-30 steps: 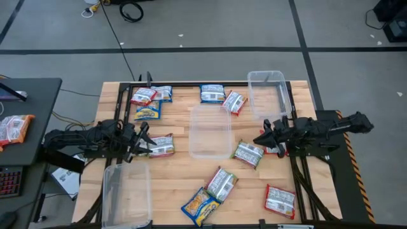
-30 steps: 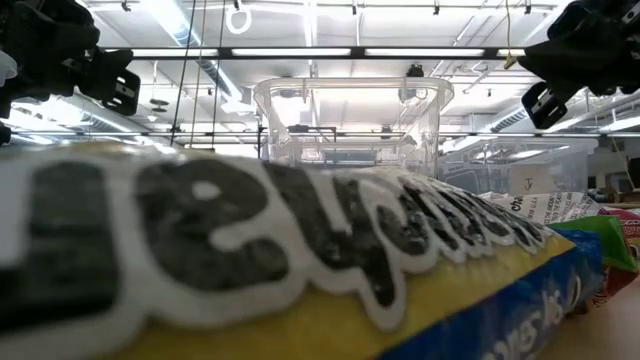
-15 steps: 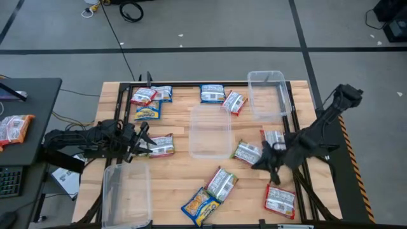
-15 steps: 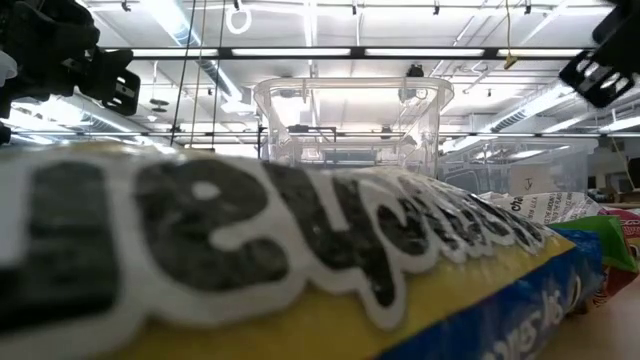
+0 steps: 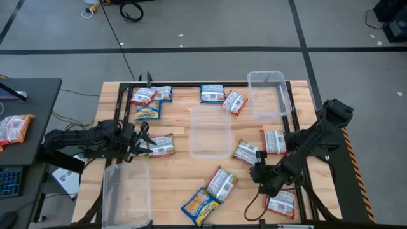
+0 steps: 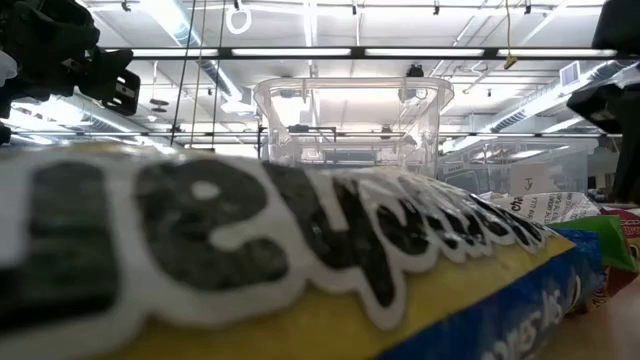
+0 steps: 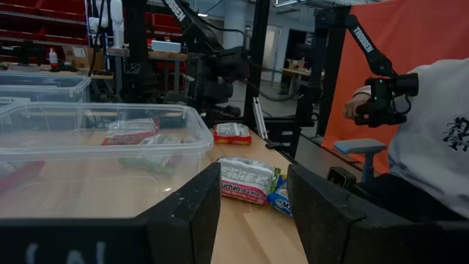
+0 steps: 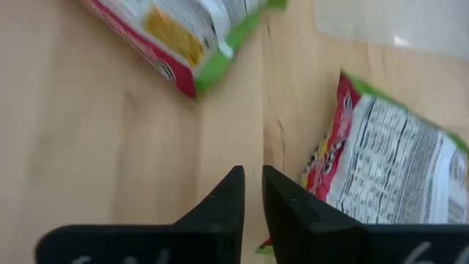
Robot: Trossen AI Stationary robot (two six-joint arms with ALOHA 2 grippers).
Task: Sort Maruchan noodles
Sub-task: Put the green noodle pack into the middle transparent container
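About a dozen Maruchan packets lie flat on the wooden table: blue-and-yellow ones (image 5: 212,93) (image 5: 200,205), red-and-white ones (image 5: 275,141) (image 5: 280,203), and silvery green-pink ones (image 5: 247,152) (image 5: 221,183). One blue-and-yellow packet (image 6: 300,260) fills the front of the low view. My left gripper (image 5: 144,143) (image 7: 253,198) is open and raised beside a packet (image 5: 163,145) near the left edge. My right gripper (image 5: 257,173) (image 8: 253,194) is shut and points down at bare wood between two green-edged packets (image 8: 190,37) (image 8: 388,161).
Three clear tubs stand on the table: one in the middle (image 5: 211,131), one at the far right corner (image 5: 267,94), one at the near left corner (image 5: 127,191). A person (image 7: 429,147) sits beyond the table's near side, toward the right. Another packet (image 5: 13,127) lies on a side desk.
My right arm has swung from the middle of the right edge toward the near edge and tipped its gripper down over the table. This uncovers the red-and-white packet that lay under it.
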